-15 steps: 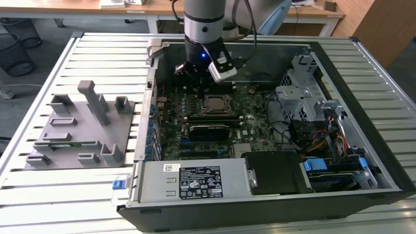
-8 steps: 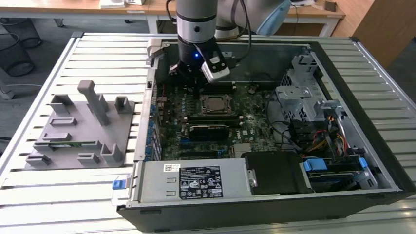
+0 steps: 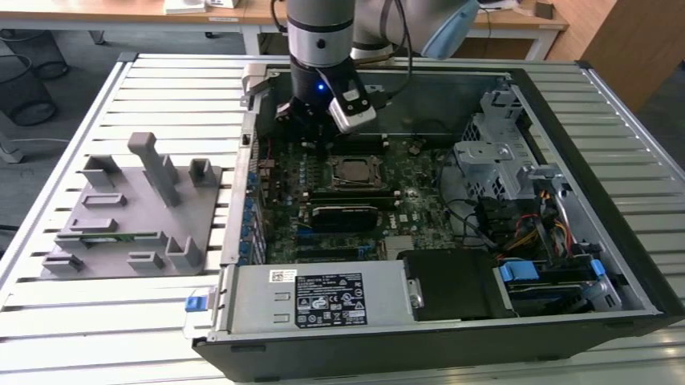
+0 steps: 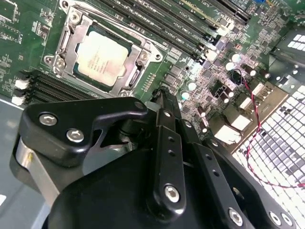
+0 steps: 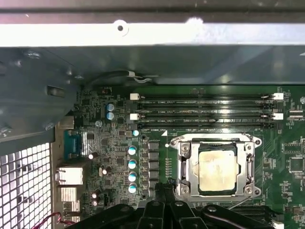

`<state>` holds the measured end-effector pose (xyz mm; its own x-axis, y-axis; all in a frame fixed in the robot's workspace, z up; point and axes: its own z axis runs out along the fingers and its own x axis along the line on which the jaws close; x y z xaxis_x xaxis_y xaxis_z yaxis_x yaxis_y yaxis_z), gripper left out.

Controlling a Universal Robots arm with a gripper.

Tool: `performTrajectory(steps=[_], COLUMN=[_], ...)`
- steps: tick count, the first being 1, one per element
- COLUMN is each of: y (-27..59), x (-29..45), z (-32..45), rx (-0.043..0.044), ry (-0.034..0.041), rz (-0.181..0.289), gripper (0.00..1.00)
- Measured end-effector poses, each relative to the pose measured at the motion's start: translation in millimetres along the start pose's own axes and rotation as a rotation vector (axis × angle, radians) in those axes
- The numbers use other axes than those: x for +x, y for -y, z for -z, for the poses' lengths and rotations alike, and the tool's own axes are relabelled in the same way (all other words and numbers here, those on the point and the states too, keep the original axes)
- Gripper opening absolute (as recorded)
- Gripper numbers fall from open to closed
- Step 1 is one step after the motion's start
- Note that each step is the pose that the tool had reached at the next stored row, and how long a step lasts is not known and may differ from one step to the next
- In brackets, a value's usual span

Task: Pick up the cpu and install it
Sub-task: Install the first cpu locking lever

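The cpu (image 3: pixel 354 171) lies flat in the metal-framed socket on the green motherboard (image 3: pixel 423 196) inside the open computer case. Both wrist views show its pale silvery top (image 4: pixel 102 58) (image 5: pixel 217 171) seated inside the socket frame. My gripper (image 3: pixel 324 148) hangs over the board just to the exterior view's left of the socket and slightly farther back. Its black fingers (image 4: pixel 164 138) meet at the tips, shut, with nothing between them. In the first wrist view the gripper (image 5: pixel 166 188) is beside the socket's corner, apart from the cpu.
Black memory slots (image 5: pixel 205 107) run beside the socket. A grey parts holder (image 3: pixel 128 216) with upright posts stands on the slatted table at the exterior view's left. The case holds a power supply (image 3: pixel 310 301), a drive cage (image 3: pixel 492 152) and cables (image 3: pixel 524 237).
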<state>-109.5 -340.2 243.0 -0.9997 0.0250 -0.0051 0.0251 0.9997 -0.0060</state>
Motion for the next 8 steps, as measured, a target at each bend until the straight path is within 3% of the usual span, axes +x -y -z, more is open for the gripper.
performTrajectory(steps=[8], y=[-4.7], x=[1.5], z=[1.6], rx=[-0.0062], ry=[0.0003], rz=[0.0], gripper=[0.11])
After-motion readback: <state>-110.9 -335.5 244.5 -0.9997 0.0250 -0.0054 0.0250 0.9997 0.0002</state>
